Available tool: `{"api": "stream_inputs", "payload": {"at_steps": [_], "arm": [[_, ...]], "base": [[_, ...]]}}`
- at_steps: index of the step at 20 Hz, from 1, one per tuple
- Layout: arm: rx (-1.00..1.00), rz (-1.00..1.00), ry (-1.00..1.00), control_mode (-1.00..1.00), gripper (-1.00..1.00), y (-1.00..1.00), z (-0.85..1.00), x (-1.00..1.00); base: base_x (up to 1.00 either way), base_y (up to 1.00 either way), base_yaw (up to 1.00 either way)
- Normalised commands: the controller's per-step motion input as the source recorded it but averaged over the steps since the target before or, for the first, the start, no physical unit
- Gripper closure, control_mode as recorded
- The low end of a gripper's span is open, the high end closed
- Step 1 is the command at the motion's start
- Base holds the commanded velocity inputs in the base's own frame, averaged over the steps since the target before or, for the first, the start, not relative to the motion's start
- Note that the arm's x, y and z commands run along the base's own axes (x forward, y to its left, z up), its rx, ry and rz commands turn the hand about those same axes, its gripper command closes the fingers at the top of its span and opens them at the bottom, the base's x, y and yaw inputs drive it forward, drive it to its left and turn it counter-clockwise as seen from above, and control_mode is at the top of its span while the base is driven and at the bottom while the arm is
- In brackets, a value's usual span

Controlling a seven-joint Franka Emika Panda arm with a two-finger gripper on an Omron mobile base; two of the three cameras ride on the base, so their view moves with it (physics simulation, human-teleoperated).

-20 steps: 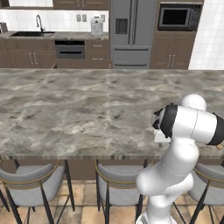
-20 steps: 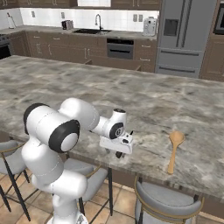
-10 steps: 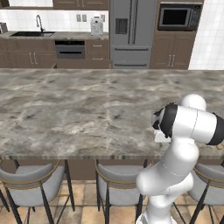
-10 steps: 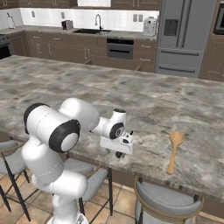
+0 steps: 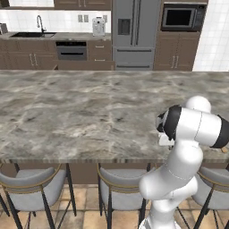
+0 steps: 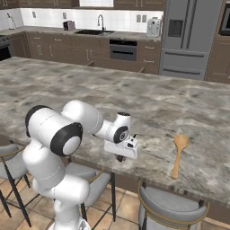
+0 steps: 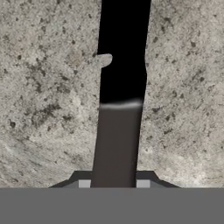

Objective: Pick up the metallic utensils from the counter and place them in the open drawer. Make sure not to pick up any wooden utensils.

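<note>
It was a home kitchen. A marbled stone bench [image 5: 80, 112] ran across the room with grey stools [image 5: 27, 188] tucked under its near edge. Along the back wall, toward twelve o'clock, stood a steel fridge [image 5: 135, 33], a built-in oven [image 5: 71, 50], a microwave [image 5: 180, 17], a sink with a tall tap [image 5: 40, 27] and dark brown cabinets [image 5: 172, 56] under white tiles.

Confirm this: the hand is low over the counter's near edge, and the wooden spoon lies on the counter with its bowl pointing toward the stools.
Not quite. The hand is low at the counter's near edge, but the wooden spoon lies with its bowl pointing away from the stools, toward the far side; its handle end is nearest them. The right base view shows this.
</note>
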Motion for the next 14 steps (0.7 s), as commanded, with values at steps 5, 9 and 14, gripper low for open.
{"api": "stream_inputs", "payload": {"at_steps": [5, 9, 14], "arm": [[0.0, 0.0, 0.0, -1.0, 1.0, 0.0, 0.02, -0.1], [0.0, 0.0, 0.0, -1.0, 1.0, 0.14, 0.56, -0.61], [0.0, 0.0, -0.01, -1.0, 1.0, 0.03, 0.98, -0.8]], "base": [[0.0, 0.0, 0.0], [0.0, 0.0, 0.0], [0.0, 0.0, 0.0]]}}
